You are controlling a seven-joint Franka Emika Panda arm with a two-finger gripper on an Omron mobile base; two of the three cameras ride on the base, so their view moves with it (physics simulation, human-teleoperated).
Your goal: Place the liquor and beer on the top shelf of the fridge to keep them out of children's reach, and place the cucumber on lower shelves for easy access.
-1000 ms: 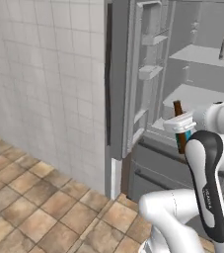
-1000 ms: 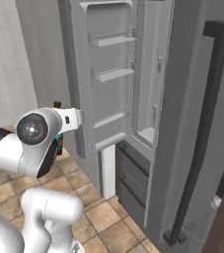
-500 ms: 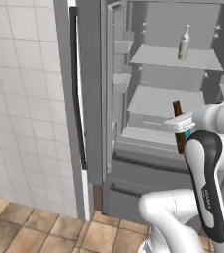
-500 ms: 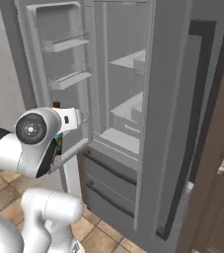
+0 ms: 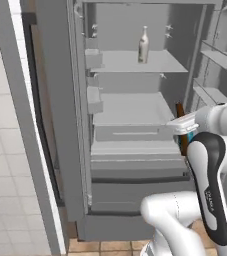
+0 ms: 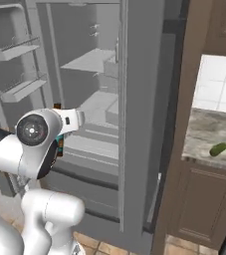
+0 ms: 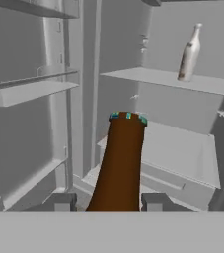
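My gripper (image 7: 108, 202) is shut on the beer (image 7: 121, 163), a dark brown bottle with a teal ring at its mouth, held upright in front of the open fridge (image 5: 55, 100). In the left base view the beer (image 5: 180, 109) pokes up past the gripper (image 5: 184, 125), level with a lower shelf (image 5: 130, 107). The liquor (image 5: 143, 45), a pale bottle, stands on the top shelf (image 5: 120, 62); the hand view shows the liquor (image 7: 189, 53) upper right on the top shelf (image 7: 182, 81). The cucumber (image 6: 217, 149) lies on the counter to the fridge's right.
The fridge's left door (image 5: 15, 125) stands open beside a tiled wall. Door bins (image 6: 22, 89) hang on the open door. Grey drawers (image 5: 135, 165) sit below the shelves. Brown cabinets (image 6: 204, 209) and a marbled counter (image 6: 204, 132) lie to the right.
The whole picture has shifted: the base has driven, and the fridge's interior now lies straight ahead. The gripper still holds the beer the same way.
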